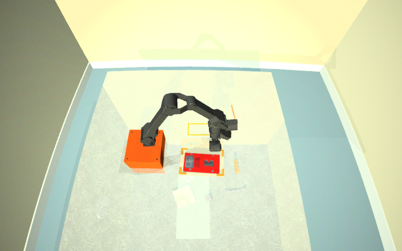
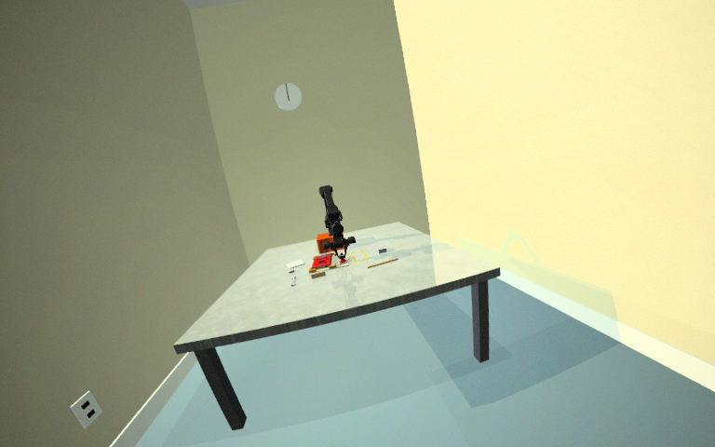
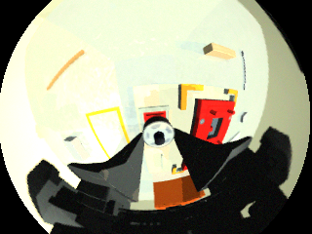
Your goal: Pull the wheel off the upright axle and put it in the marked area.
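Gripper, pinched on the small pale wheel seated over its upright axle beside the red board: item looks light, rigid and smooth-rimmed, likely slippery, best gripped square across the rim and drawn straight up toward the yellow-outlined area.

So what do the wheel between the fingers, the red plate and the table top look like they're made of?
Wheel: pale grey and glossy with a dark centre, possibly metal or plastic; the gripper is shut on it. Red plate: flat, saturated, matte red, probably painted or plastic. Table top: mottled grey like stone or concrete, with a faint sheen, on dark legs.
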`<state>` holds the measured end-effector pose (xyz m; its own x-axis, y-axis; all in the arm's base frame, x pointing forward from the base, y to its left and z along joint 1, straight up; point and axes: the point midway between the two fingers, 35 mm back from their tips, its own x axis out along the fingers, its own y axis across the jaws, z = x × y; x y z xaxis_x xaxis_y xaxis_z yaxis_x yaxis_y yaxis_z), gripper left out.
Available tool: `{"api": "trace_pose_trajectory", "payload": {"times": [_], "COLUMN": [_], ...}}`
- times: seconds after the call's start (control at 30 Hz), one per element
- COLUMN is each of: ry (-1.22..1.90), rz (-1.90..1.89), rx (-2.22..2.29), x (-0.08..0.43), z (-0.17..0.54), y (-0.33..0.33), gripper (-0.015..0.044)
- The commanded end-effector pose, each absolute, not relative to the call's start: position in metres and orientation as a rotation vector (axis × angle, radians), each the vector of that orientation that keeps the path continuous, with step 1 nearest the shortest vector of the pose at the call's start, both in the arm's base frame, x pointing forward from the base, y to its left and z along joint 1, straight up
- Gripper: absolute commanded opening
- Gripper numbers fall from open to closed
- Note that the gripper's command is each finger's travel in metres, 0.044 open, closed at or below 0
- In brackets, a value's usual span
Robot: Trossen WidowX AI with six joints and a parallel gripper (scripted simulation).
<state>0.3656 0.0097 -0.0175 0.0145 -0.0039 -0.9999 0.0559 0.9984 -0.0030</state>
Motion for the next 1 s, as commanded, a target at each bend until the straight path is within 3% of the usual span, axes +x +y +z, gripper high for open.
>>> {"api": "trace_pose_trajectory", "payload": {"times": [0.0,0.97], "ry": [1.546,1.543], "rz": [-0.046,-0.044], "rx": [0.041,0.041], "x": [0.3665,0.3664], "z": [-0.0099,-0.0003], "y": [0.0095,0.0096], "gripper": [0.0000,0.0000]}}
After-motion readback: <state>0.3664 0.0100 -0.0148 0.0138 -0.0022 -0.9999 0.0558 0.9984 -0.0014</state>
